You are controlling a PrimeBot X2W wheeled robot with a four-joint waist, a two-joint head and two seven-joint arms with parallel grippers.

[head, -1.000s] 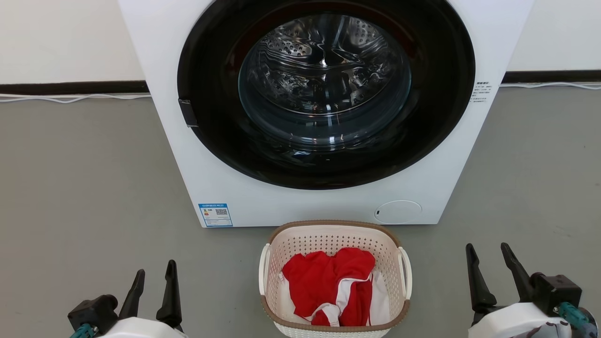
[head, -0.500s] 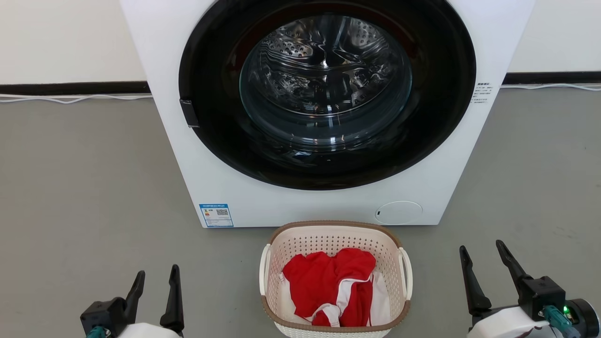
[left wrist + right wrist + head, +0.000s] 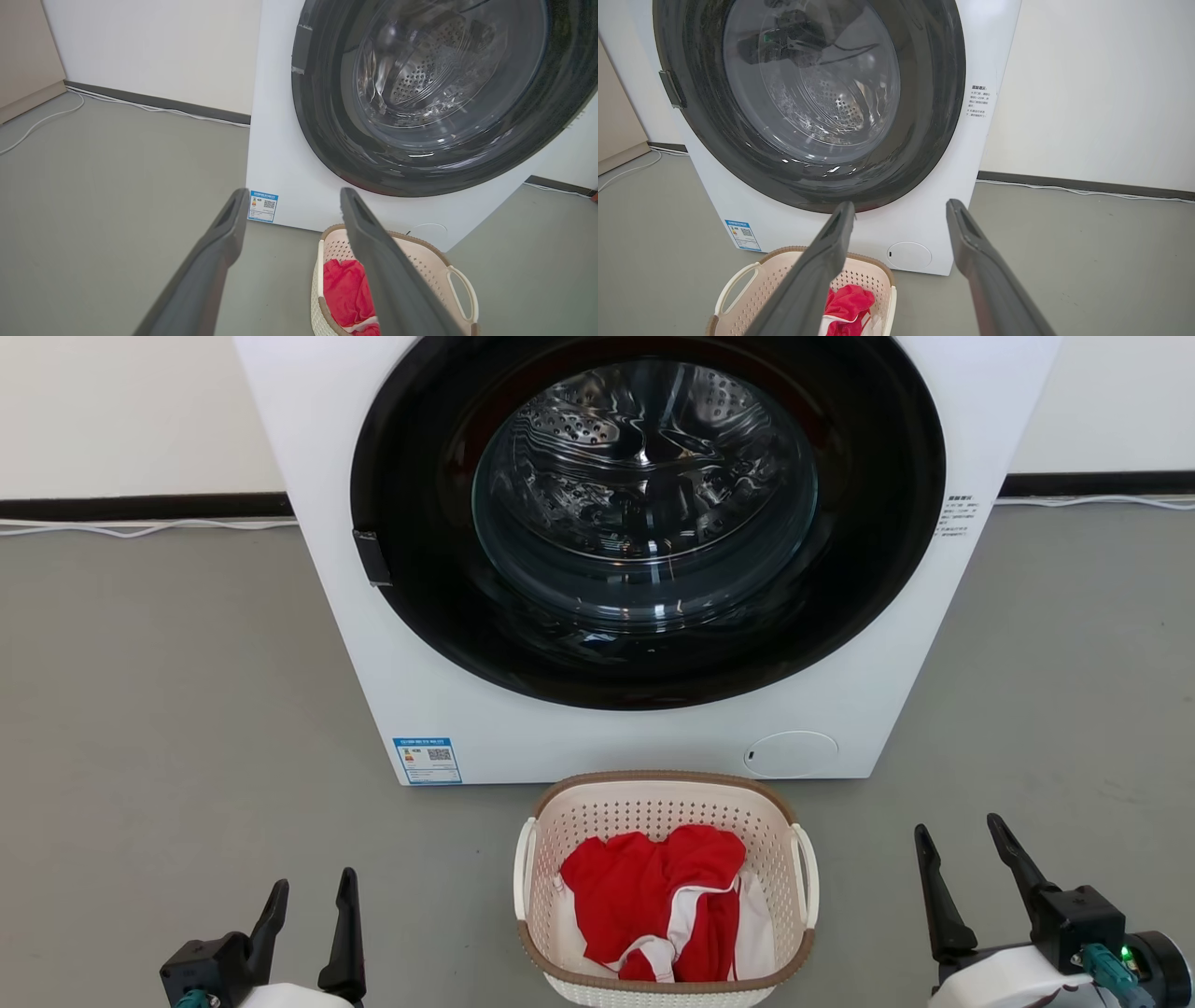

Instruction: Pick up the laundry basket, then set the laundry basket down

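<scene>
Left gripper [image 3: 313, 882] and right gripper [image 3: 959, 826] spread open, empty, laundry basket [image 3: 653, 812] between them; uneven grabs on its 2 handles [image 3: 812, 877] could tilt it, dumping red clothes [image 3: 644, 887].

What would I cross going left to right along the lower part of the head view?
left gripper, fingers apart → laundry basket: its left loop handle, then the red and white clothes inside, then its right loop handle → right gripper, fingers apart.
</scene>
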